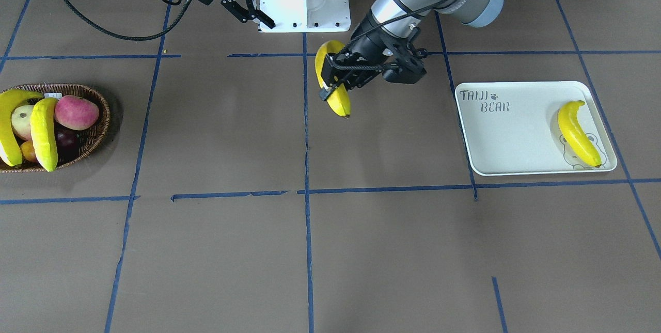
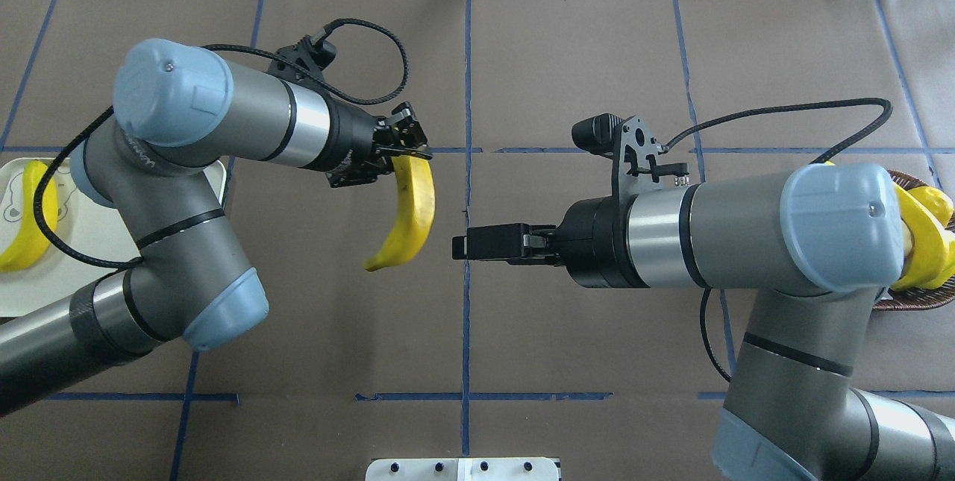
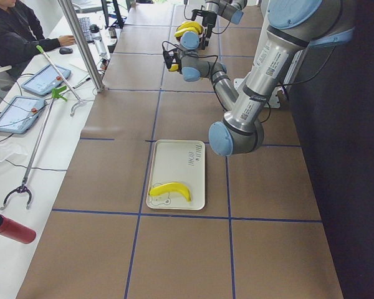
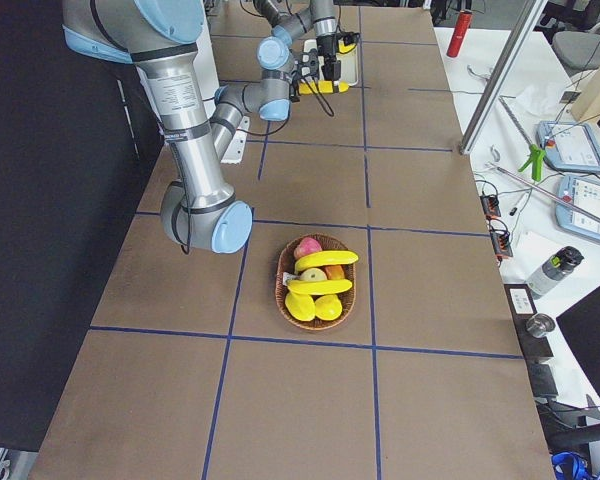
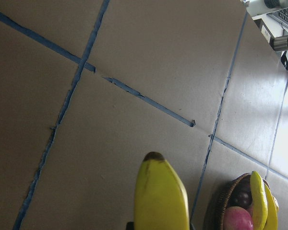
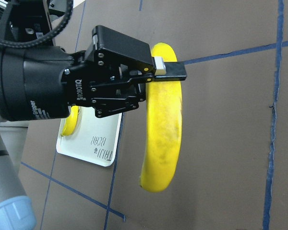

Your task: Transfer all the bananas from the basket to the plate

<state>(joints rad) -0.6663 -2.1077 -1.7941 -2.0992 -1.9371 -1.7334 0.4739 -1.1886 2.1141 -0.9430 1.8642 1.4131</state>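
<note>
The left gripper point(image 2: 403, 155) is clamping a long curved yellow banana point(image 2: 412, 209) close to its far end and is holding it clear of the brown paper-covered tabletop point(image 1: 217, 250). It is holding it roughly midway between the dark brown woven wicker basket point(image 1: 100, 129) on the right and the white rectangular plate printed "TAIJI BEAR" point(image 1: 516, 137) on the left. The right gripper point(image 2: 464, 245) is hanging empty just beside the fruit, with its fingers spread apart. One yellow banana point(image 1: 578, 134) is already lying at the plate's end farthest from the basket. Two more bananas point(image 1: 44, 131) are lying in the basket among other mixed fruit point(image 1: 76, 112). The step in hand seems to be carrying the gripped banana leftward to the plate. Because the grip is sitting so far off-centre, the long free part is likely to swing or sag, so a slow, level carry looks wise. It should then be lowered onto the bare middle of the plate until it is resting there before the fingers part. Setting it alongside the one already there would be leaving room for the others. The held banana's long axis is running across the tabletop, from the far side toward the robot. Its back is bulging toward the basket, and its free near tip is curling toward the plate; how far it is dipping I cannot tell.
</note>
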